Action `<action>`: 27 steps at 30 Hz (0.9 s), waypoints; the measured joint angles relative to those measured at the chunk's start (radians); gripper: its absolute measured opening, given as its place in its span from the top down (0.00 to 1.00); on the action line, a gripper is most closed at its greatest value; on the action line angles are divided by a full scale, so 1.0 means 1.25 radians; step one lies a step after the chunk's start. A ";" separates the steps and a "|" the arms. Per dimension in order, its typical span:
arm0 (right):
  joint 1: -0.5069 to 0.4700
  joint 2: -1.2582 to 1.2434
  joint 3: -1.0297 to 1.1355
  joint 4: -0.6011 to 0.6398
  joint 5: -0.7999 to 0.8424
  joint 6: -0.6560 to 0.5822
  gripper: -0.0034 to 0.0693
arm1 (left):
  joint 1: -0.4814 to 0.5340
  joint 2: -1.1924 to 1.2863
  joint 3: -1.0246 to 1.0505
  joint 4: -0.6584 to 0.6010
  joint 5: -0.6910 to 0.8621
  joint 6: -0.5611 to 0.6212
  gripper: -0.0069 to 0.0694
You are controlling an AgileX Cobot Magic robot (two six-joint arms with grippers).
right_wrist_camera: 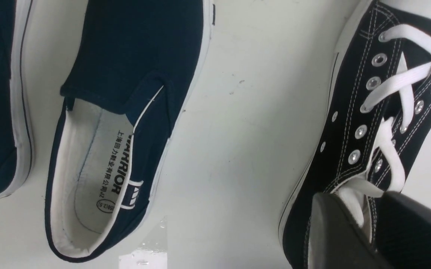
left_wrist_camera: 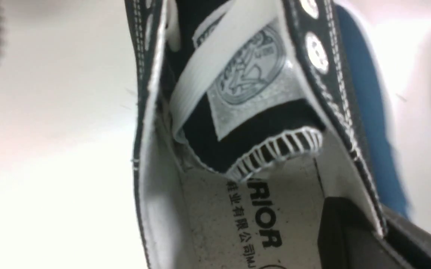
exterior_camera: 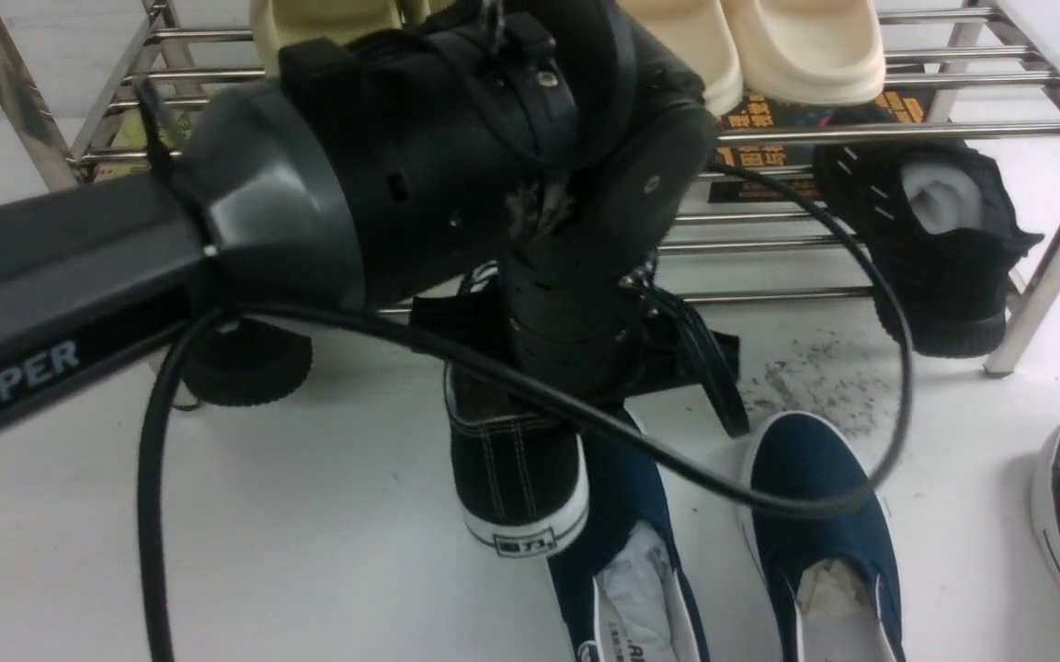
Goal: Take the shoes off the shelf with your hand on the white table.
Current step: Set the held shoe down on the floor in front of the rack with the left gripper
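White desk [exterior_camera: 309, 570] before shelf [exterior_camera: 952, 129]: left end effector [left_wrist_camera: 372, 220] clamps sneaker [exterior_camera: 516, 478] collar; canvas likely light, floppy; rim grip suits; right end effector [right_wrist_camera: 365, 203]: closure unclear.

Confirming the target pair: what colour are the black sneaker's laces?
White laces; clearest in the right wrist view.

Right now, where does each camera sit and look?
Front: between the arms, facing the shelf; left arm fills it.
Left wrist: wrist-mounted, peers into the black sneaker; left pincer shows.
Right wrist: wrist-mounted, looks at the other sneaker and navy slip-on; right pincer shows.
Front and left wrist share the black sneaker.
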 joint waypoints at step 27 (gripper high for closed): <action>0.000 -0.224 0.000 -0.052 0.012 -0.002 0.97 | -0.225 0.210 -0.309 -0.159 -0.092 -0.038 0.89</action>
